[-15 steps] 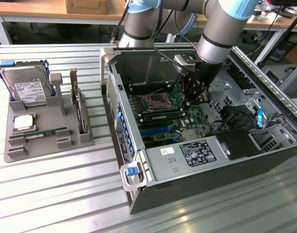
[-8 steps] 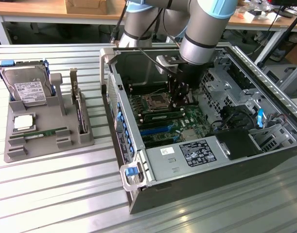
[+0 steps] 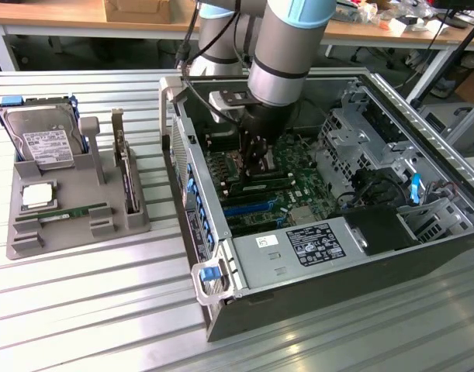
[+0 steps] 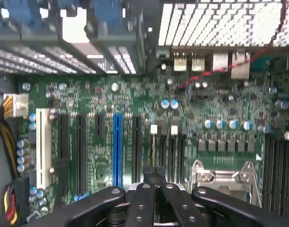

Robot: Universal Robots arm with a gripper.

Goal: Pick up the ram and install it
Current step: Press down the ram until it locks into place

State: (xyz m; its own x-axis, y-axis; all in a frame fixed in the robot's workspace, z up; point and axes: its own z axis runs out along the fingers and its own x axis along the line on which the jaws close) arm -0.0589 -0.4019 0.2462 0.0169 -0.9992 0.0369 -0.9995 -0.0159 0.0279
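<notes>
Gripper (image 3: 259,164) sat low inside the open computer case (image 3: 423,240), over the motherboard (image 3: 299,190), fingers (image 4: 154,176) pressed together; whether anything thin lay between them could not be told. One ram stick (image 3: 75,211) stood on edge in the grey holder tray (image 3: 35,244) beside the case, toward the exterior view's left. Hard drive (image 3: 41,139) stood at the tray's far end, with the expansion card (image 3: 124,167) upright along the tray's case-facing edge.
</notes>
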